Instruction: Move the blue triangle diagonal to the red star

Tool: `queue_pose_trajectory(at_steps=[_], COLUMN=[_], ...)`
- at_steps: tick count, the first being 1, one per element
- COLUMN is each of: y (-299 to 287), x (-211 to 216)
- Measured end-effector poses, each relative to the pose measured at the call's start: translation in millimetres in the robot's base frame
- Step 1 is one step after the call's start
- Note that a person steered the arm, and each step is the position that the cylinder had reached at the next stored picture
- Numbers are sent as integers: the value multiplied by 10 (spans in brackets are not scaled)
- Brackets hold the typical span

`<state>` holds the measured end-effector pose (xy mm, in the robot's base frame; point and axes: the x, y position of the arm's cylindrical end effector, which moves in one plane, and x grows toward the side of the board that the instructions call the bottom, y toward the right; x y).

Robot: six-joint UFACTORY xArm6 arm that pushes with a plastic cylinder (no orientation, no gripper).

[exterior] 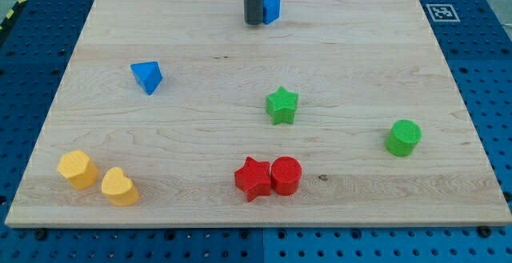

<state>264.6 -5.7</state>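
The blue triangle (147, 77) lies on the wooden board at the view's upper left. The red star (253, 178) lies near the view's bottom centre, touching a red cylinder (286, 175) on its right. My tip (253, 21) is at the view's top centre, right beside a second blue block (271, 8) that is partly hidden behind the rod. The tip is far from the blue triangle, up and to its right, and far above the red star.
A green star (282, 105) sits at the centre right. A green cylinder (403, 137) sits at the right. Two yellow blocks (78, 169) (118, 187) lie at the bottom left. The board's edge (256, 223) runs along the bottom.
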Motion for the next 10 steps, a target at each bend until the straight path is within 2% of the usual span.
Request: queue_pose_trajectory(at_steps=[2, 5, 8, 9, 10], y=[40, -401, -946, -1659, -1958], x=[126, 1442, 2176, 2163, 1741])
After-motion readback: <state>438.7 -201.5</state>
